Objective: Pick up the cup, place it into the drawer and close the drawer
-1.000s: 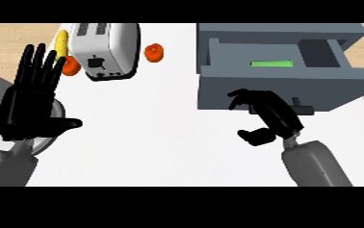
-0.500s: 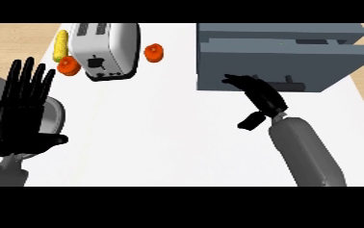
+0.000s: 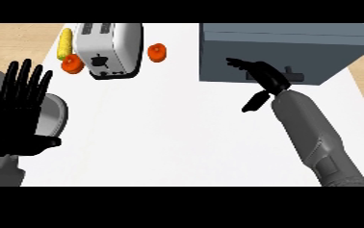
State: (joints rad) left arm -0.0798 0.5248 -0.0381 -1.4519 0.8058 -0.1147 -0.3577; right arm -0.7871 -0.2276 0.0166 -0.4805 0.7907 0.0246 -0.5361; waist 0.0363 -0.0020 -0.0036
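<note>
While the drawer sits shut, the right hand lies across its front beside the one dark handle. The hand's fingers are stretched nearly straight and its thumb hangs down; it holds nothing. The cup is out of sight, and whether it is inside the drawer cannot be told. At the left edge the left hand rests open, fingers up and spread, over part of one grey dish. On the white counter stands one toaster with two slots. Two orange fruits lie one on each side of it, and one yellow item is just left of it.
</note>
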